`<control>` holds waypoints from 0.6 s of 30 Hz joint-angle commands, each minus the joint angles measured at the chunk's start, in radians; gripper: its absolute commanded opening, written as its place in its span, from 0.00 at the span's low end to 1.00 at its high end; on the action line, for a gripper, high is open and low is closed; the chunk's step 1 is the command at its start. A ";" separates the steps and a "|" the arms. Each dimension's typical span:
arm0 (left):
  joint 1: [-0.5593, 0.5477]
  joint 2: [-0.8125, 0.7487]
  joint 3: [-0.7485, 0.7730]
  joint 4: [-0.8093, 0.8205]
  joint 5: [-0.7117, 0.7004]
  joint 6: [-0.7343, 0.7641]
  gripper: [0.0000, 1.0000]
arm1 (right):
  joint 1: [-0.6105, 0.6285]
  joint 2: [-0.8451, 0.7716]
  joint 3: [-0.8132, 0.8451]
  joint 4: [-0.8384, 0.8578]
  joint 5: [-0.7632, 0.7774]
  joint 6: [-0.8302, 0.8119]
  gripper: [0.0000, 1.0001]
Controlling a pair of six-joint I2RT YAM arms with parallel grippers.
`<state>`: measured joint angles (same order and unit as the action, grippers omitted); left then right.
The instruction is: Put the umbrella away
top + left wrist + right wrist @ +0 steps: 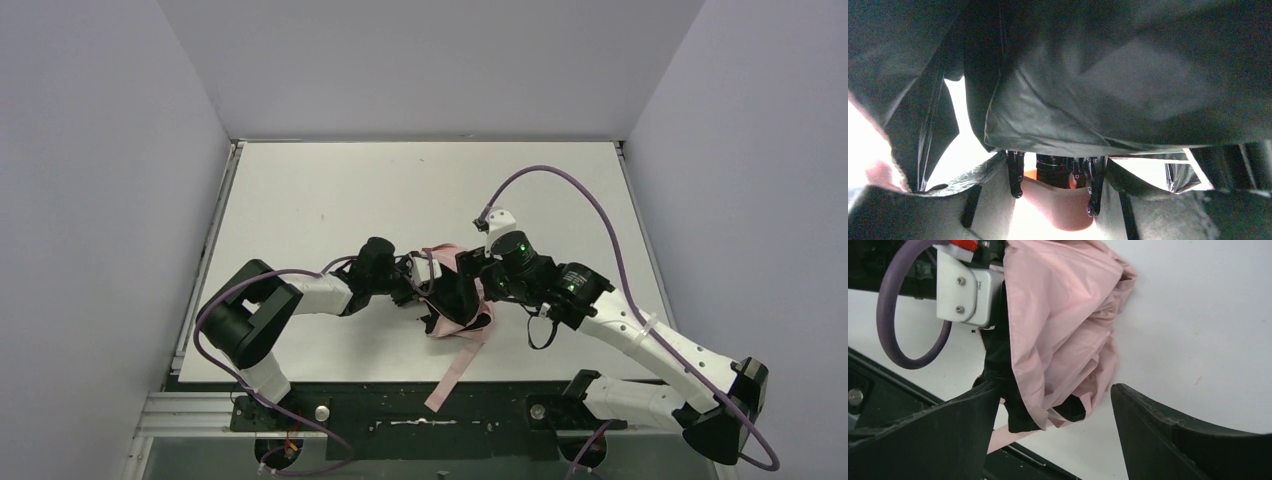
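The umbrella (455, 300) sits as a crumpled bundle on the near half of the table (330, 200), about midway between the table's left and right sides, with pale pink cloth showing on top and black cloth folded in under and around it. Its pink strap (455, 370) trails from the bundle towards the table's near edge and runs out over that edge onto the dark rail below. The left gripper (408, 282) reaches in from the table's left side and is buried in the bundle. In the left wrist view the black inside of the canopy (1098, 90) fills almost the whole picture, thin ribs (1015, 175) hang down from it, and a rounded pink part of the umbrella lies between the fingers (908, 215), which look clenched on it, though the folds hide the contact itself. The right gripper (470, 272) comes in from the table's right side and stands just beside the bundle. In the right wrist view its two dark fingers (923, 440) are spread wide and released, and the pink canopy (1063, 330) hangs beyond the gap between them with bare white table showing past it. A black fold sits at the lower end of that pink cloth. The white camera mount (960, 290) and purple cable (888, 315) of the left arm lie right against the canopy's left side.
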<state>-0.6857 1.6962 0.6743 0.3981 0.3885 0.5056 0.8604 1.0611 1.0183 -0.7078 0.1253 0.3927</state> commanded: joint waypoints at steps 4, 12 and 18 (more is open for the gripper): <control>0.002 -0.018 0.031 -0.005 -0.020 0.004 0.00 | -0.020 -0.029 -0.096 0.191 -0.155 0.080 0.83; 0.002 -0.021 0.031 -0.010 -0.022 0.005 0.00 | -0.021 -0.070 -0.228 0.302 -0.110 0.083 0.54; 0.003 -0.020 0.036 -0.013 -0.030 -0.006 0.00 | 0.026 -0.082 -0.109 0.099 0.163 0.033 0.18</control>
<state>-0.6857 1.6962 0.6743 0.3965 0.3882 0.5053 0.8509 1.0138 0.7944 -0.5266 0.0555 0.4568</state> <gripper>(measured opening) 0.441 0.259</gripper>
